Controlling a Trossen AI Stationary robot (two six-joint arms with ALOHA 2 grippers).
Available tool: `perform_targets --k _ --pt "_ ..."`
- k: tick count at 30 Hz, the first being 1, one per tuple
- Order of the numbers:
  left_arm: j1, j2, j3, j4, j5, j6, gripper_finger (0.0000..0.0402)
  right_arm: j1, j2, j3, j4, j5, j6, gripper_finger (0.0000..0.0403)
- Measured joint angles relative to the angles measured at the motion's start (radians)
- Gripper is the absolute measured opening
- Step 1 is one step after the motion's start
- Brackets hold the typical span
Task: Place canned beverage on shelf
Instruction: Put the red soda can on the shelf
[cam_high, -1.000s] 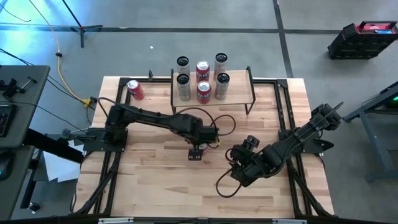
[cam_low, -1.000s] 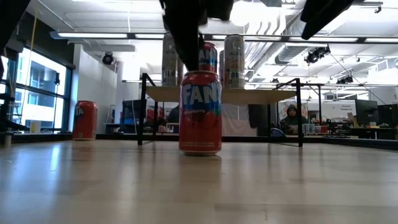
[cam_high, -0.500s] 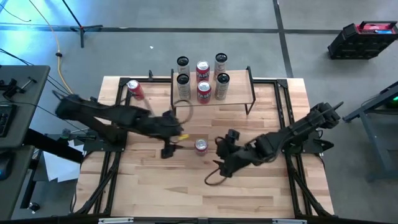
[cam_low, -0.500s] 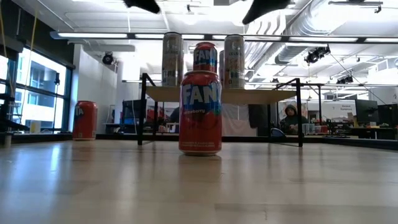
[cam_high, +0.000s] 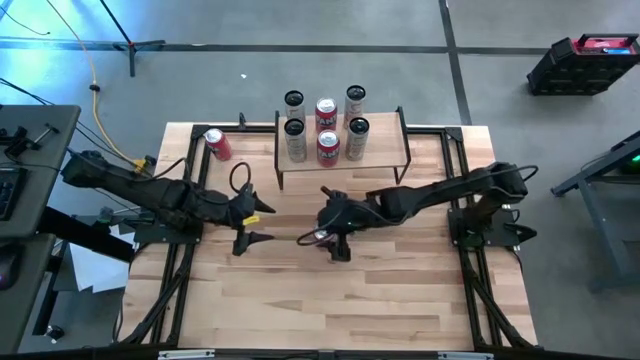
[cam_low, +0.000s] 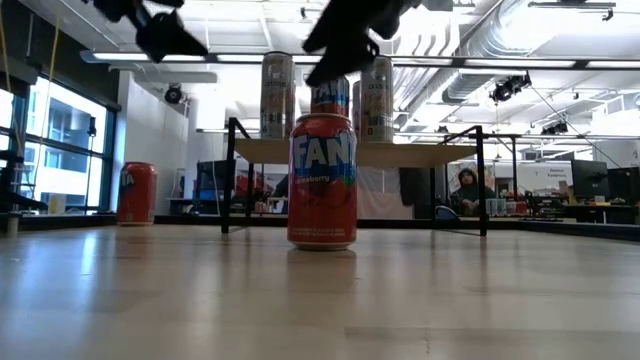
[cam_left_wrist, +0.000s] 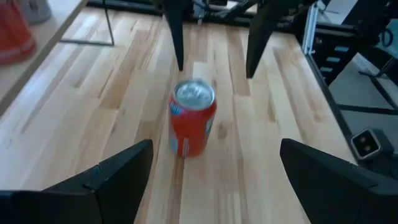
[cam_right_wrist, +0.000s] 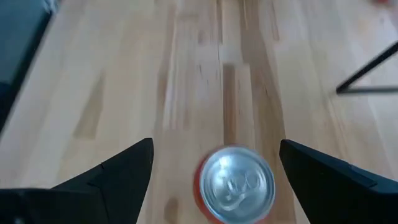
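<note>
Red aluminium drink can stands upright mid-desk, in front of the low wooden-plank shelf; my right tool, spread, hovers above it; I judge it rigid, slick: grip mid-body.

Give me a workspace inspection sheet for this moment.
Surface: wooden table, bare in front.
Job's things: red can upright mid-table, untouched; shelf at the back holds six cans on top.
Clutter: second red can at the back left corner.
Grippers: right gripper open above the mid-table can; left gripper open, off to the can's left.
Cables: loops on both arms; yellow cord on the floor.
Surroundings: a person seated beyond the table.
</note>
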Motion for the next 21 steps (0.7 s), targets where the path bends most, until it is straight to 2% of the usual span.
perform_targets --k 10,21 --pt "0.004 -0.010 -0.076 0.100 -0.027 0.002 0.0344 -0.035 0.081 -0.001 -0.046 -0.004 -0.018 0.0335" --pt "0.003 -0.010 -0.079 0.103 -0.068 0.003 0.0344 -0.045 0.095 -0.001 -0.059 -0.007 -0.049 0.0335"
